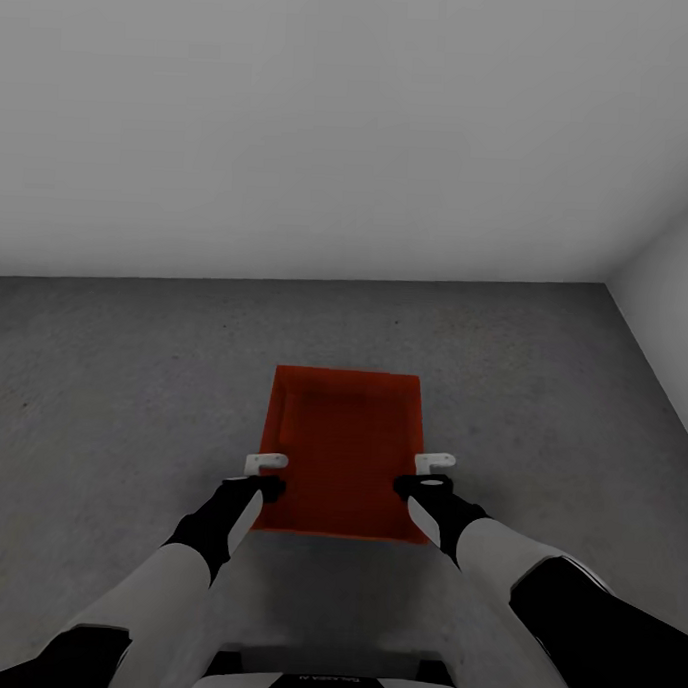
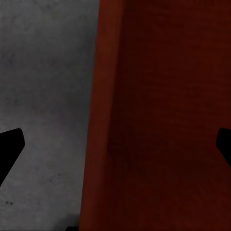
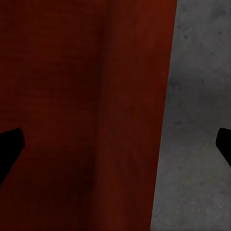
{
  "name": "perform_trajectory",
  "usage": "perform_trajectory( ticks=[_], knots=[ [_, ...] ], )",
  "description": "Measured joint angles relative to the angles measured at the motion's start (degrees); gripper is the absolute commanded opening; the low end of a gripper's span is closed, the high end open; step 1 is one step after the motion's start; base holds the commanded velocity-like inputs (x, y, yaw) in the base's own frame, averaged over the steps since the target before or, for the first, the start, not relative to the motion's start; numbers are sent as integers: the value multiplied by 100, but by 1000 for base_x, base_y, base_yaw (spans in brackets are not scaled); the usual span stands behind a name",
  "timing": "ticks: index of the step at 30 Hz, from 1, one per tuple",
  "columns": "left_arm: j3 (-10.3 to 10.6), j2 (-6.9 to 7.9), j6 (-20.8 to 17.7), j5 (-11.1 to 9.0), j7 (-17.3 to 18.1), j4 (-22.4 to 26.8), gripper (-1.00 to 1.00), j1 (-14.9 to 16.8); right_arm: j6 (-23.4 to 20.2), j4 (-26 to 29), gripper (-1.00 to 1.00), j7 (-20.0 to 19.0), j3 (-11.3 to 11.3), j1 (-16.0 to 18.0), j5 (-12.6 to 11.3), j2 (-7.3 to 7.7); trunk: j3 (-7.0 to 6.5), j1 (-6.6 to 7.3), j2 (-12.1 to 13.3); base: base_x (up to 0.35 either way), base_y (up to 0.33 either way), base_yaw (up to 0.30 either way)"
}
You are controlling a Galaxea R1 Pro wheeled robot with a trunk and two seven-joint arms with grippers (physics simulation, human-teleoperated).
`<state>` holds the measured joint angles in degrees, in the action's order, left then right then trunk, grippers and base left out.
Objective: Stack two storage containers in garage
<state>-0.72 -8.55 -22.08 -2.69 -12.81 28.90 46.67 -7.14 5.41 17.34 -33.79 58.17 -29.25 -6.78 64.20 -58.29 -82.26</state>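
Head cam high, looks down-forward over container (image 1: 344, 449), floor (image 1: 112, 394), wall. Both wrist cams close, looking down a container wall edge; all share container and floor.

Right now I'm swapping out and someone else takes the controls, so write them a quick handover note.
Left gripper: open, straddling the left wall of the orange-red container.
Right gripper: open, straddling the right wall of that container.
Container: in front of the robot over the grey concrete floor, near a white wall; I cannot tell if it rests on the floor or is slightly lifted. It may be two nested bins; the pictures do not settle that.
Done: a container has reached the garage.
Left: confirm both containers are here, one stacked on the other, then pull the arms clear.
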Motion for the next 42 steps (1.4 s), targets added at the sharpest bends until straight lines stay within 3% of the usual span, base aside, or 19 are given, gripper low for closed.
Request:
perform_trajectory(
  ticks=[4,42],
  knots=[
    [0,-2,-4,-1,3,0,100,0,0,0,100,0,0,0,0,7,0,0,0,0,0,0],
    [0,-2,-59,-1,4,0,100,0,-2,1,100,-8,0,0,9,7,-682,834,1523,0,0,0]
  ],
)
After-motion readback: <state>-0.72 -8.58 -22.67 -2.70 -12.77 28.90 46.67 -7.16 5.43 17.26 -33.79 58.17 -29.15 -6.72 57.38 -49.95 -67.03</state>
